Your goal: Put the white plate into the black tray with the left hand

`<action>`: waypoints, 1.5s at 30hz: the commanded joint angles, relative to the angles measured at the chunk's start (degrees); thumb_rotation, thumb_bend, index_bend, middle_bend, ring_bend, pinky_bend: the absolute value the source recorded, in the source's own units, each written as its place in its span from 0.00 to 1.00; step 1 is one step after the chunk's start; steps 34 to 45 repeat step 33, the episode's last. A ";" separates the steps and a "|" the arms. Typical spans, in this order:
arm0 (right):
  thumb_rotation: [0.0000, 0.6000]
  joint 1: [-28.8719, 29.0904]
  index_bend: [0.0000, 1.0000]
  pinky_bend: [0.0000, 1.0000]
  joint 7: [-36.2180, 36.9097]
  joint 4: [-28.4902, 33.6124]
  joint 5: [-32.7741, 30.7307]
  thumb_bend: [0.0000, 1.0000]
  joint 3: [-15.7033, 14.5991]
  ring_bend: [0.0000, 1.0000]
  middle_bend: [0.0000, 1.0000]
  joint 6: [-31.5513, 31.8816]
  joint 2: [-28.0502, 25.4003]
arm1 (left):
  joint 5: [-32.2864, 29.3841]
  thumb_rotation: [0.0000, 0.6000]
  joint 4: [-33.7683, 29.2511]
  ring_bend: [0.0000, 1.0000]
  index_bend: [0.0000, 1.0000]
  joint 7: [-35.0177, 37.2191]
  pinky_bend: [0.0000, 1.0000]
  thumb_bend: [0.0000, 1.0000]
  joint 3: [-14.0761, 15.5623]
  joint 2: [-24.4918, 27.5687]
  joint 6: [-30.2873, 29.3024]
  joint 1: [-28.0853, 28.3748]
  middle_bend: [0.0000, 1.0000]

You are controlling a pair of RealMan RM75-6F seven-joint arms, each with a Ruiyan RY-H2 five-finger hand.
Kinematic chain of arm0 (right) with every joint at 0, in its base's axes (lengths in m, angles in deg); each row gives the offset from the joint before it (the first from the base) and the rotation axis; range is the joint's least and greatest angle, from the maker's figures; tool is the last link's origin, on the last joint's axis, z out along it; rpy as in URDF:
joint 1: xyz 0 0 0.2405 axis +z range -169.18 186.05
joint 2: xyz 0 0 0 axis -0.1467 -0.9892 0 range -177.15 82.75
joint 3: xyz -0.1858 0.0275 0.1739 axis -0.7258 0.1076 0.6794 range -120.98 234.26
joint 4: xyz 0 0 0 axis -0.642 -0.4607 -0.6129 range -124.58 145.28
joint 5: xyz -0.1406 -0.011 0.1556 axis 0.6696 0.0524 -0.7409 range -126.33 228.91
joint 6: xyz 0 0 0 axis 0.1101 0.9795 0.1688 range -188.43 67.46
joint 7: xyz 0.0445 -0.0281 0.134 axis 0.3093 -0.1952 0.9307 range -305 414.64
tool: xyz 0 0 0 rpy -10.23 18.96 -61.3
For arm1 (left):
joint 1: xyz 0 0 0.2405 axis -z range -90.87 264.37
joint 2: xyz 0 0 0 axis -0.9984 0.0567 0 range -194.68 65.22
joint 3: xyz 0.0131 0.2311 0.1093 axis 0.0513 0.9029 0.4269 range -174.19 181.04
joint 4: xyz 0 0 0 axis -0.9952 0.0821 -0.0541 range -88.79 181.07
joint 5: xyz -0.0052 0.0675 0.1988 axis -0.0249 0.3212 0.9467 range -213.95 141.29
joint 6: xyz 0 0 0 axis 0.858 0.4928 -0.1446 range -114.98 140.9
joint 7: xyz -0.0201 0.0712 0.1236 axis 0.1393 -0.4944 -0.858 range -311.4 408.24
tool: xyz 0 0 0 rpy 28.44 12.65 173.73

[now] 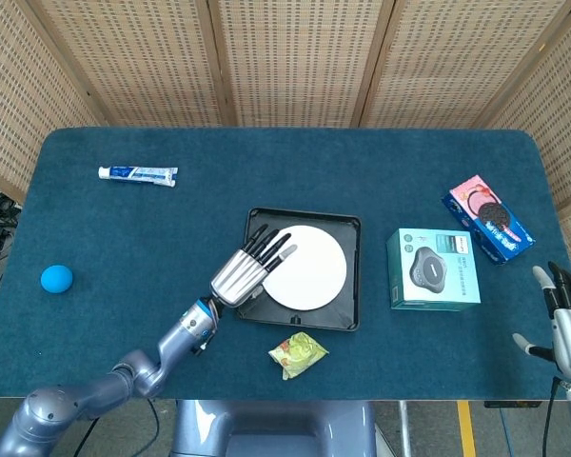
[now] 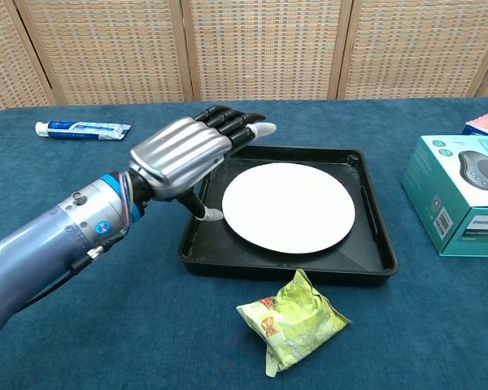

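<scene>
The white plate (image 1: 307, 268) (image 2: 289, 207) lies flat inside the black tray (image 1: 348, 227) (image 2: 374, 262), near its middle. My left hand (image 1: 247, 267) (image 2: 185, 152) hovers over the tray's left edge, its fingers spread above the plate's left rim and holding nothing. The thumb points down toward the tray floor beside the plate. My right hand (image 1: 569, 319) hovers at the table's right front corner in the head view, fingers apart and empty.
A green snack packet (image 1: 298, 353) (image 2: 294, 321) lies just in front of the tray. A teal box (image 1: 434, 268) (image 2: 464, 195) stands right of it, a cookie pack (image 1: 488, 216) beyond. A toothpaste tube (image 1: 138, 173) (image 2: 82, 129) lies far left, a blue ball (image 1: 56, 278) near the left edge.
</scene>
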 commanded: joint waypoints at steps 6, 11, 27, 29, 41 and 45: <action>1.00 0.11 0.11 0.00 -1.23 0.91 1.40 0.17 -0.69 0.00 0.00 0.26 0.16 | -6.28 1.00 -23.00 0.00 0.00 -8.12 0.00 0.00 1.15 15.33 -3.37 -10.30 0.00; 1.00 0.06 0.11 0.00 -2.43 1.76 2.42 0.17 -1.11 0.00 0.00 0.75 0.18 | -8.53 1.00 -31.49 0.00 0.00 -10.46 0.00 0.00 2.37 22.00 -7.02 -15.59 0.00; 1.00 0.30 0.08 0.00 -6.75 4.01 3.10 0.17 -1.81 0.00 0.00 0.36 0.51 | -8.96 1.00 -44.83 0.00 0.00 -7.69 0.00 0.00 9.43 39.19 -17.59 -31.22 0.00; 1.00 0.32 0.08 0.00 -6.86 4.14 3.33 0.17 -1.89 0.00 0.00 0.43 0.53 | -8.80 1.00 -44.52 0.00 0.00 -6.77 0.00 0.00 9.04 39.37 -17.83 -31.74 0.00; 1.00 0.42 0.08 0.00 -7.17 4.30 3.51 0.17 -2.14 0.00 0.00 0.12 0.65 | -8.37 1.00 -44.12 0.00 0.00 -5.56 0.00 0.00 8.36 39.75 -17.94 -32.38 0.00; 1.00 0.42 0.08 0.00 -7.17 4.30 3.51 0.17 -2.14 0.00 0.00 0.12 0.65 | -8.37 1.00 -44.12 0.00 0.00 -5.56 0.00 0.00 8.36 39.75 -17.94 -32.38 0.00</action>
